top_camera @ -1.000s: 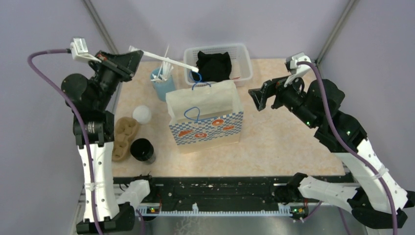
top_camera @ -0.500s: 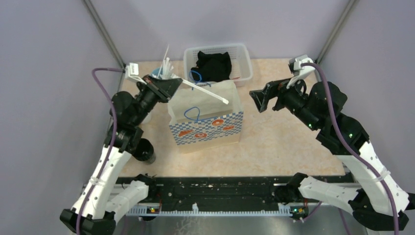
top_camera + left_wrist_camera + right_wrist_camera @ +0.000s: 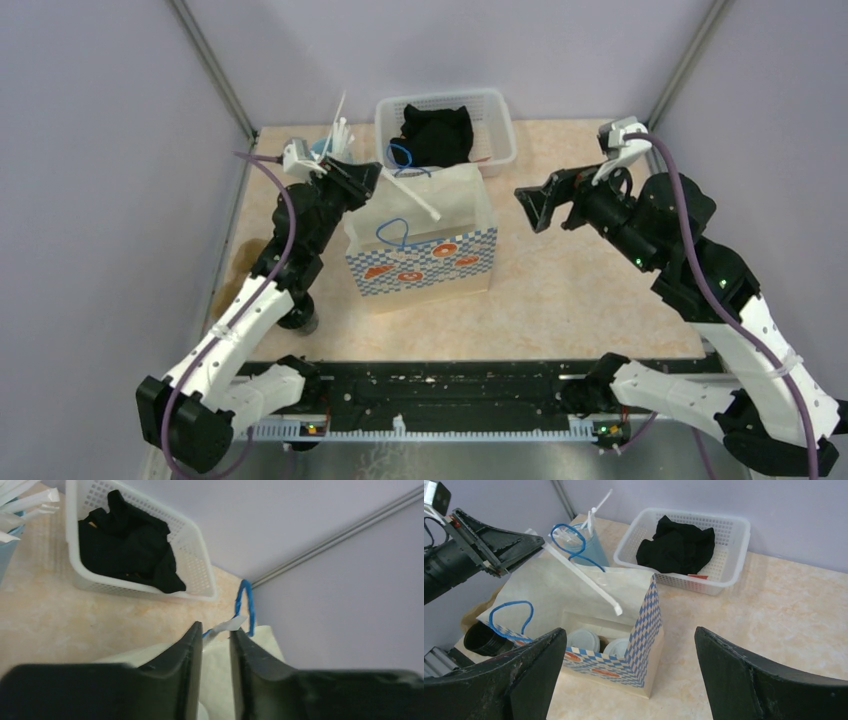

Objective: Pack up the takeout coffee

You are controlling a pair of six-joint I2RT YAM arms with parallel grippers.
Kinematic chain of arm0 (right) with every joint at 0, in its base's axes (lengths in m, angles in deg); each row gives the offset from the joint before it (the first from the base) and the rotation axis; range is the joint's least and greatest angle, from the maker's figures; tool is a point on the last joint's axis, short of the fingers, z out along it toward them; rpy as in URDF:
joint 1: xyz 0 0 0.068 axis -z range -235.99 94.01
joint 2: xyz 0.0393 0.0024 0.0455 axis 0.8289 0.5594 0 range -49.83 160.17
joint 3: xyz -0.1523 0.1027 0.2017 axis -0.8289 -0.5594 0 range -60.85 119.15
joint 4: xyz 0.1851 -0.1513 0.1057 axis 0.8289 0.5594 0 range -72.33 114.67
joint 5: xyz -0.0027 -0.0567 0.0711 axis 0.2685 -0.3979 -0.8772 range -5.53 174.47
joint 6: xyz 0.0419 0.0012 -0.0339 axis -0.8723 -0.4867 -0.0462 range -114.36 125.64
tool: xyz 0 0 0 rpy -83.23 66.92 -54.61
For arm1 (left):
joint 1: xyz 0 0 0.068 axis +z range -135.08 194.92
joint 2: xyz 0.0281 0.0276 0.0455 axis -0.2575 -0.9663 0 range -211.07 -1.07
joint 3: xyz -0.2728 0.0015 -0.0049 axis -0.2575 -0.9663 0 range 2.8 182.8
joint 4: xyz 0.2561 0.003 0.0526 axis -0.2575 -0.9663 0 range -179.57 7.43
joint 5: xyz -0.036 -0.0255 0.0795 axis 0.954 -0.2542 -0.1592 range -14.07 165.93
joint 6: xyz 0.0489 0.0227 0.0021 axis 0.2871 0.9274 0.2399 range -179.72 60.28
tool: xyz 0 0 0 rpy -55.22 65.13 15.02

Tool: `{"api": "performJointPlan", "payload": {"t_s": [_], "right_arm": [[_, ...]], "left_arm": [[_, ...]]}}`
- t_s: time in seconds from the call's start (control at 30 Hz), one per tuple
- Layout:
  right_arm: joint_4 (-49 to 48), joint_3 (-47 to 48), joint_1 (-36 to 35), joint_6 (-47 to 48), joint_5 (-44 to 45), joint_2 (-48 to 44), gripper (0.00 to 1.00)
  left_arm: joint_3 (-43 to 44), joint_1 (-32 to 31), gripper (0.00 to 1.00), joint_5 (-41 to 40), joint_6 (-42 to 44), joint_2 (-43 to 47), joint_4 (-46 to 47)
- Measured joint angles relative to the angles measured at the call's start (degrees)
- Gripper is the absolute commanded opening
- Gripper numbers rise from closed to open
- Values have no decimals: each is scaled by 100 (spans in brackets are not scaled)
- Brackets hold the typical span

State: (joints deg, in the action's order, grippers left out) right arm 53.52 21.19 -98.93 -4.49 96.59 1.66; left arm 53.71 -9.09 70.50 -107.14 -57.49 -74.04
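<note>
Straw, white and paper-wrapped, slants from left gripper down over the open blue-checked paper bag, where two lidded paper cups sit. Jaws stand narrowly parted; hold uncertain. Right gripper gapes empty beside the bag.

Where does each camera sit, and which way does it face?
Top external: above and behind the bases, looking down at the table and paper bag; both arms, left gripper and right gripper show.
Left wrist: over the bag, facing the far wall past the white basket; its two fingers show.
Right wrist: right of the bag, facing left into it, onto the lidded cups; its wide-apart fingers show.
Shared: all three see bag and basket.
</note>
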Motion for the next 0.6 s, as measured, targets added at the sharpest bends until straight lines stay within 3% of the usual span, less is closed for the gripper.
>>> {"api": "performJointPlan", "payload": {"t_s": [0.1, 0.23, 0.4, 0.6], "right_arm": [[20, -31, 0, -24, 26, -33, 99], [28, -28, 0, -57, 129, -37, 99], [468, 376, 0, -68, 402, 175, 99], [883, 1252, 0, -63, 846, 332, 99]], "left_arm": [[0, -118, 74, -101, -20, -127, -234], [22, -323, 97, -131, 48, 142, -1119], [616, -348, 99, -199, 280, 715, -2520], [2907, -348, 99, -380, 1073, 562, -3845]]}}
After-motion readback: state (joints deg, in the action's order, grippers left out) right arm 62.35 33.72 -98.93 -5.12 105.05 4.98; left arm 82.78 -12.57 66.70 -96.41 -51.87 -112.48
